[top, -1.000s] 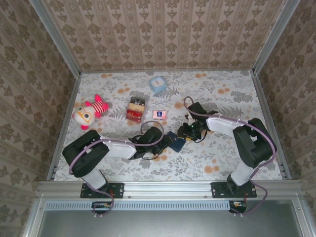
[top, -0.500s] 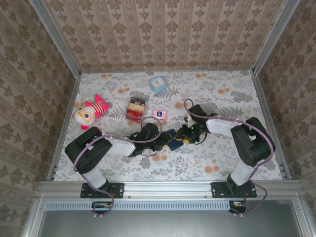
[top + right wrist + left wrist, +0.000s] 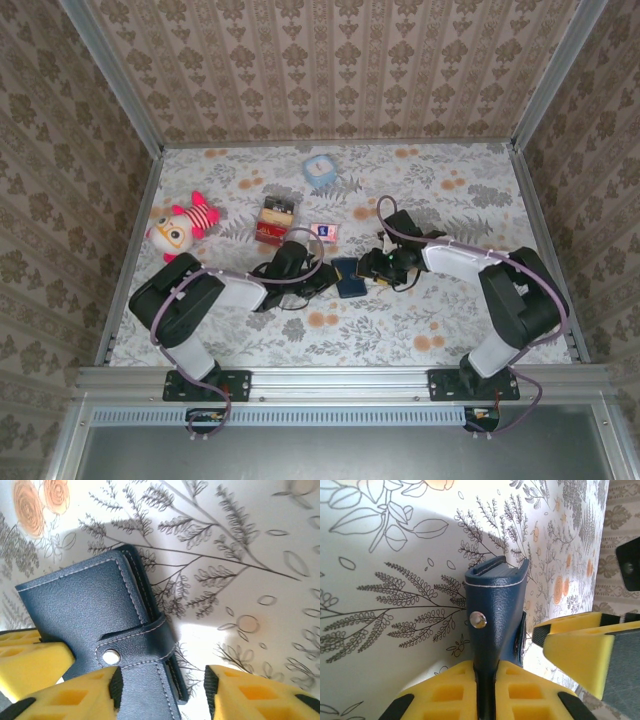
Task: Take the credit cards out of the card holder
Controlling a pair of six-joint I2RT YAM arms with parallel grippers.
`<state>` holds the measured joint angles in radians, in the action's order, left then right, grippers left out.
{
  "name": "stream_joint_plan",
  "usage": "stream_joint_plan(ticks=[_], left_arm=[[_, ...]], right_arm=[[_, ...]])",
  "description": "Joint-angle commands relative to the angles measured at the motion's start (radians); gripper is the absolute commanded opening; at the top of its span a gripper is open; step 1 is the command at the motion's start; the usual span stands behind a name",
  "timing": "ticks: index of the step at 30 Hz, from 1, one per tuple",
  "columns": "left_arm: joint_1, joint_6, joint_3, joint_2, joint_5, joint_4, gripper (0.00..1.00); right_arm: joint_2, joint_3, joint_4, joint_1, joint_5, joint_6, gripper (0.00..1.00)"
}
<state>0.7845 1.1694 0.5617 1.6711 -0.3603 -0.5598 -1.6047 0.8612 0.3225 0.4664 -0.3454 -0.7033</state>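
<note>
your left gripper (image 3: 485, 672) pinches the closed card holder (image 3: 495, 615) near the table's (image 3: 450, 310) centre; your right gripper (image 3: 162, 685) stands part open beside its snap tab (image 3: 135, 647). it looks light and supple: take the tab.

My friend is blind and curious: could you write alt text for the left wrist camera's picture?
A navy card holder stands edge-on, pinched by the yellow-fingered left gripper over a flower-printed tablecloth. Another yellow finger hangs to its right.
</note>
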Motion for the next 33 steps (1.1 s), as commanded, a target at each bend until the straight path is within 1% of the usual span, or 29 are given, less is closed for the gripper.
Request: stream_joint_plan(ticks=[1,3,7,13,17,22,26,29,33], left_arm=[[-0.022,-0.116,0.019,-0.051,-0.05,0.117,0.11],[-0.029,-0.164,0.042,-0.073,-0.053,0.197,0.1],[-0.028,-0.26,0.127,-0.112,-0.021,0.415,0.09],[-0.024,-0.307,0.175,-0.116,-0.015,0.511,0.06],[-0.015,-0.296,0.189,-0.109,-0.012,0.517,0.04],[-0.006,-0.257,0.186,-0.115,0.017,0.506,0.03],[-0.002,-0.261,0.189,-0.119,0.007,0.494,0.03],[0.001,-0.266,0.191,-0.124,0.015,0.495,0.02],[0.0,-0.26,0.184,-0.133,0.054,0.511,0.0]], right_arm=[[0.032,0.052,0.097,0.052,0.163,-0.019,0.52],[0.015,0.076,0.113,0.078,0.168,-0.022,0.52],[-0.03,0.134,0.163,0.127,0.168,-0.029,0.52],[-0.059,0.157,0.13,0.167,0.145,-0.031,0.52],[-0.083,0.171,0.113,0.17,0.131,-0.041,0.48],[-0.138,0.206,0.098,0.17,0.122,-0.038,0.48],[-0.146,0.196,0.073,0.172,0.119,-0.041,0.48],[-0.127,0.173,0.083,0.173,0.141,-0.037,0.49],[-0.103,0.153,0.115,0.172,0.184,-0.05,0.5]])
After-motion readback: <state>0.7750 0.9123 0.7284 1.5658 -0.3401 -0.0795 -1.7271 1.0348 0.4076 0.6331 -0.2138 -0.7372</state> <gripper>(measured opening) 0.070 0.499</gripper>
